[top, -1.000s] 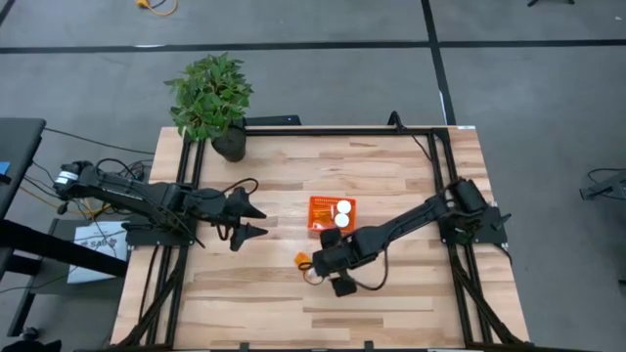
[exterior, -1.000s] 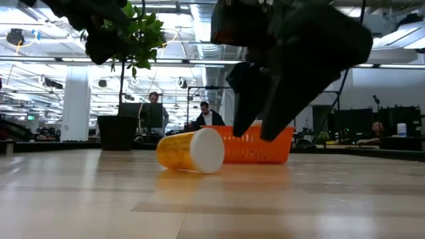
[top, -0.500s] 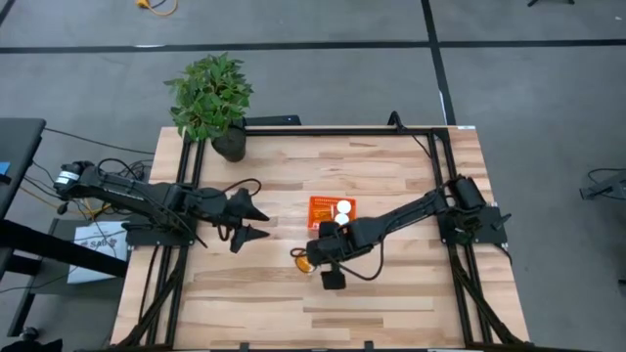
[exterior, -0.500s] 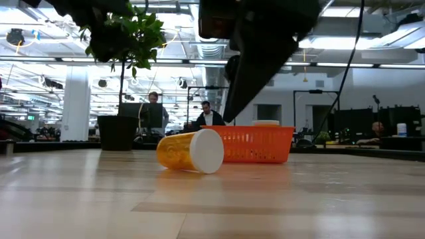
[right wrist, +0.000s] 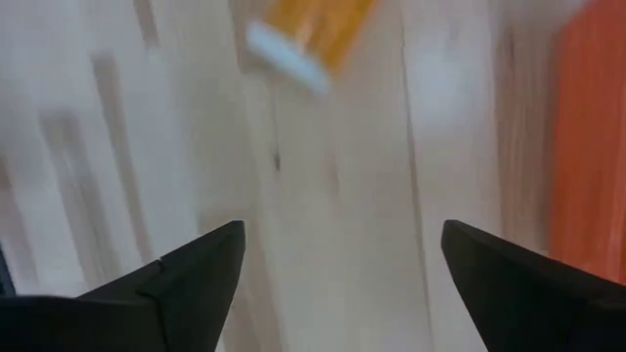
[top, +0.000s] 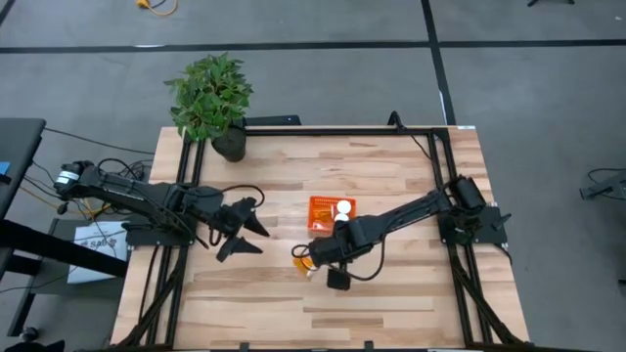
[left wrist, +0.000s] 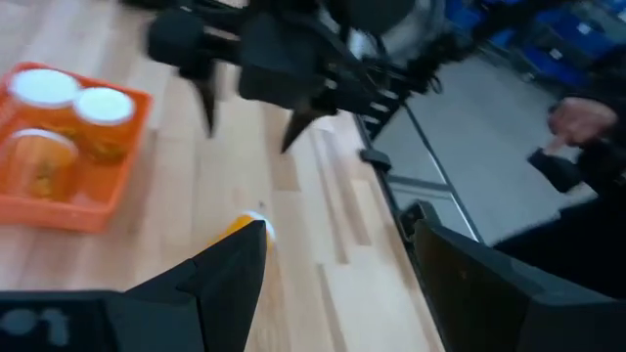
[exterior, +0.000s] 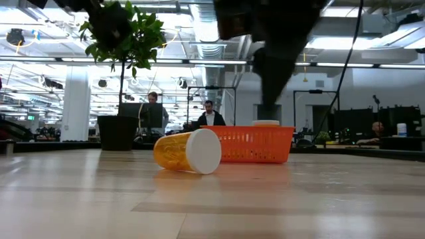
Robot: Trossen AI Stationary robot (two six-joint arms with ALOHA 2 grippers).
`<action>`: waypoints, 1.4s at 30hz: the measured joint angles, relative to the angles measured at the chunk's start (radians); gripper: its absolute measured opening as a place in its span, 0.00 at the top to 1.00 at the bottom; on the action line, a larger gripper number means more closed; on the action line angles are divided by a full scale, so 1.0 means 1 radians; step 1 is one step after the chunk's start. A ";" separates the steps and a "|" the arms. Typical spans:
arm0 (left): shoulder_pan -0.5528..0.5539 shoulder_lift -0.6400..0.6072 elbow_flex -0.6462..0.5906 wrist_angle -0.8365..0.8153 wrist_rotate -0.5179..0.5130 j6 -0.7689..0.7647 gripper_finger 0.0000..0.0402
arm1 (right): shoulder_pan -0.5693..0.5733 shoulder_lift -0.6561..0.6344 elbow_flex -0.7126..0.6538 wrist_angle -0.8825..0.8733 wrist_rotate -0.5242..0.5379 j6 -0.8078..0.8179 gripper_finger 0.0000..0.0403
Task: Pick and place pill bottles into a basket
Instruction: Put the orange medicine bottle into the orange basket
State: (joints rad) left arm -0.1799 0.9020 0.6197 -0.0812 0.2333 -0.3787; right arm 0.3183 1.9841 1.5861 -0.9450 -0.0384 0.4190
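Note:
One pill bottle [exterior: 188,151] lies on its side on the wooden table, white cap toward the near edge; it also shows in the high view [top: 302,258] and the right wrist view [right wrist: 308,34]. The orange basket [top: 321,207] stands just beyond it and holds three bottles [left wrist: 59,117]. My right gripper [top: 316,262] hovers open right beside the lying bottle, touching nothing; in its own wrist view [right wrist: 342,249] the bottle lies ahead of the fingers. My left gripper [top: 245,228] is open and empty to the left of the bottle.
A potted plant [top: 210,98] stands at the table's far left corner. A black frame [top: 430,132] runs along the table's edges. People sit in the room beyond the table [exterior: 209,114], and a person's hand [left wrist: 577,117] shows off the table.
My right gripper has risen a little beside the lying bottle and has turned. My left gripper has turned and drawn slightly toward the near edge.

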 joint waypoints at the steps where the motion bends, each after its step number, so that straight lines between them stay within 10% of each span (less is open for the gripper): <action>1: 0.000 0.000 0.000 0.002 -0.017 -0.011 0.37 | 0.005 0.000 0.002 -0.032 -0.006 -0.009 0.16; 11: 0.000 0.176 0.055 -0.019 -0.023 0.049 0.37 | 0.061 -0.011 0.001 -0.247 0.109 -0.069 0.17; 19: -0.001 0.478 0.331 -0.322 0.021 0.294 0.37 | 0.074 -0.048 -0.009 -0.446 0.207 -0.056 0.18; 28: 0.022 0.667 0.576 -0.470 0.016 0.556 0.37 | 0.073 -0.387 -0.202 -0.448 0.280 0.144 0.19; 42: 0.043 0.791 0.605 -0.483 -0.032 0.699 0.37 | 0.031 -0.872 -0.455 -0.255 0.445 0.255 0.19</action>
State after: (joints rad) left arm -0.1373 1.6928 1.2251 -0.5640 0.2013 0.3202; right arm 0.3490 1.1122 1.1312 -1.1996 0.4070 0.6743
